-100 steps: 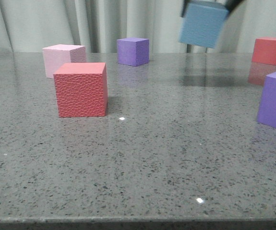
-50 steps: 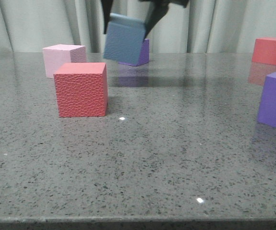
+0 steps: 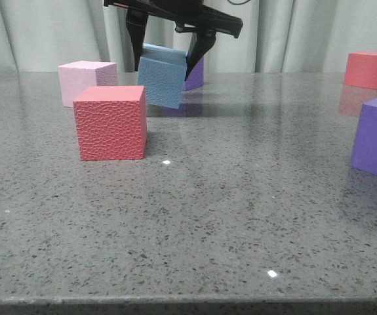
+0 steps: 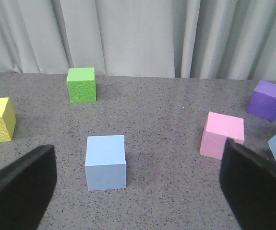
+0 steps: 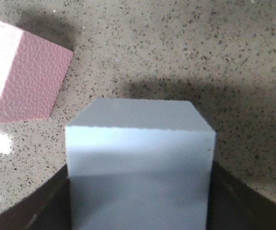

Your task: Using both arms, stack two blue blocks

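Front view, right gripper (image 3: 164, 62) clamping tilted blue block (image 3: 161, 80), left wrist view, left gripper (image 4: 138, 184) open, second blue block (image 4: 105, 155) on table.

— Any lettering, label, brand or number you can read on anything here?

— None. The cubes show only plain coloured faces, pebbled or smooth, and the speckled table top carries no marks.

— The black gripper parts or the curtain behind the table?

— Nothing legible on either.
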Robot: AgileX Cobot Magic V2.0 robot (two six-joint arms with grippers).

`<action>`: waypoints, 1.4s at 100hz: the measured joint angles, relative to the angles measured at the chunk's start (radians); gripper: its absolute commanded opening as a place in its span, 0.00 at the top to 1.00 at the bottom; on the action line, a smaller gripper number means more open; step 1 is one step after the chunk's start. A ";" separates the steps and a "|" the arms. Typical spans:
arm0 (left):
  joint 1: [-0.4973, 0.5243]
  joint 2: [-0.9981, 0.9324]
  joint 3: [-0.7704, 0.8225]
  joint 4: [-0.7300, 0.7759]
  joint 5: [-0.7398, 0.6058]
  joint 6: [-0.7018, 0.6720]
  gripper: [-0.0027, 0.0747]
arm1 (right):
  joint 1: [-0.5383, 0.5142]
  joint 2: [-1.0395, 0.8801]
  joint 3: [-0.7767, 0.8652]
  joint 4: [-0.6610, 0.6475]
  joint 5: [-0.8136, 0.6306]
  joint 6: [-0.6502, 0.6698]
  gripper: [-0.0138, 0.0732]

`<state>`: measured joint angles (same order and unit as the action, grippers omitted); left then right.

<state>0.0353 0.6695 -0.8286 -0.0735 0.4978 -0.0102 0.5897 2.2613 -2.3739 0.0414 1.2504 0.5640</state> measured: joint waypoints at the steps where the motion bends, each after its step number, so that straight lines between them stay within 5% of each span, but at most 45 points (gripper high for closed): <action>1: 0.000 0.000 0.000 0.000 0.000 0.000 0.11 | 0.000 0.000 0.000 0.000 0.000 0.000 0.67; 10: 0.000 0.000 0.000 0.000 0.000 0.000 0.11 | 0.000 0.000 0.000 0.000 0.000 0.000 0.56; 27: 0.000 0.000 0.000 0.000 0.000 0.000 0.11 | 0.000 0.000 0.000 0.002 0.000 0.000 0.12; 68: 0.000 0.000 0.000 0.000 0.003 -0.021 0.11 | -0.002 -0.027 0.000 -0.001 0.000 -0.005 0.19; 95: 0.000 0.062 -0.008 0.006 0.020 -0.055 0.11 | -0.002 -0.135 -0.002 -0.041 0.002 -0.122 0.30; 140: 0.000 0.513 -0.381 0.100 0.274 -0.092 0.11 | -0.002 -0.325 0.063 -0.041 0.004 -0.290 0.30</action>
<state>0.0353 1.1824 -1.2095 0.0263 0.7716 -0.1019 0.5879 1.9366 -2.3104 0.0000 1.2545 0.2738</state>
